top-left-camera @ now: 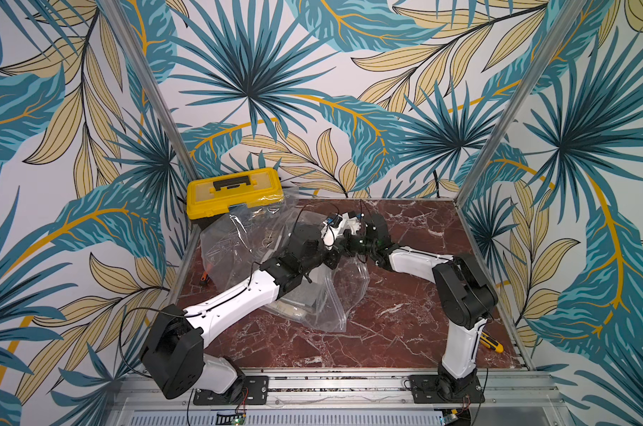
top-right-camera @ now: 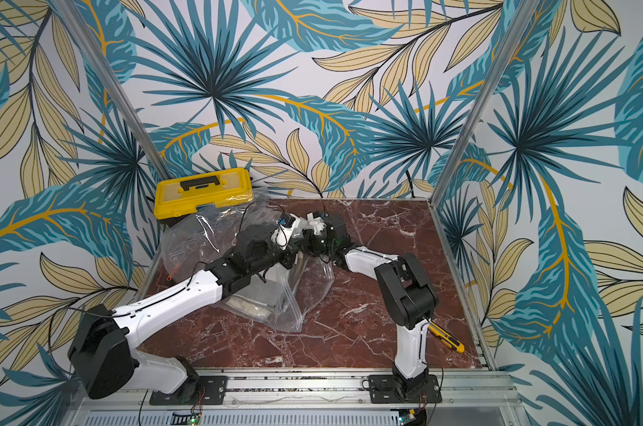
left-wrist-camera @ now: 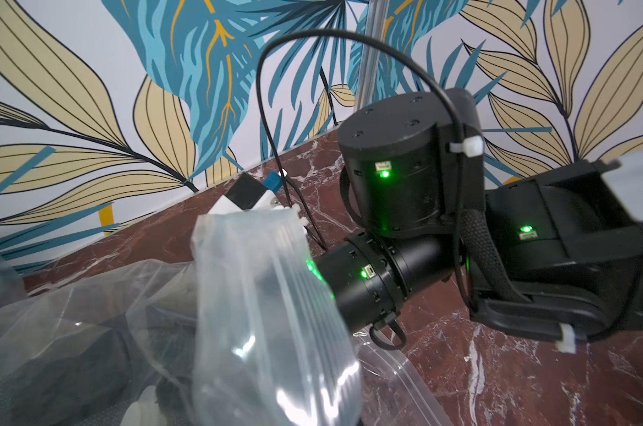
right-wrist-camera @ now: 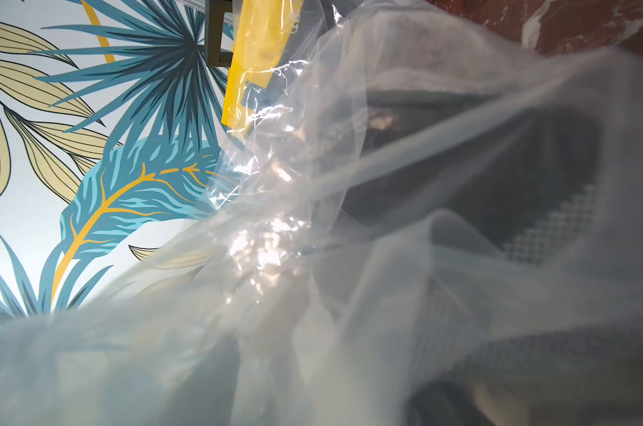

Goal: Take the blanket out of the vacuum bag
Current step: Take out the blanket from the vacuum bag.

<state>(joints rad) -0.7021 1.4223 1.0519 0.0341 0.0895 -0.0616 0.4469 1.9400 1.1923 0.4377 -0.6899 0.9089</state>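
Nearest to the arm bases, on the right side of the red marble counter (top-left-camera: 386, 332), a yellow utility knife (top-left-camera: 492, 342) lies behind the right arm's lower link. A little farther, near the middle, the blanket (top-left-camera: 297, 308) is inside the vacuum bag (top-left-camera: 239, 236); it is a folded grey textile with a cream part, partly covered by the left forearm. The open zip-seal mouth of the bag is just beside it, on the right. Above this, both arms meet over the bag. The left tool (top-left-camera: 328, 241) is clenched on the bag's ribbed zip-seal edge, which stands up in front of the left wrist camera. The right tool (top-left-camera: 346, 236) is pushed into the plastic; the film hides its fingers, so I cannot tell if it is released or clenched. The crinkly bag continues to the far left corner, where it touches the yellow toolbox (top-left-camera: 235, 191), closed, against the leaf-patterned wall (top-left-camera: 312, 73).
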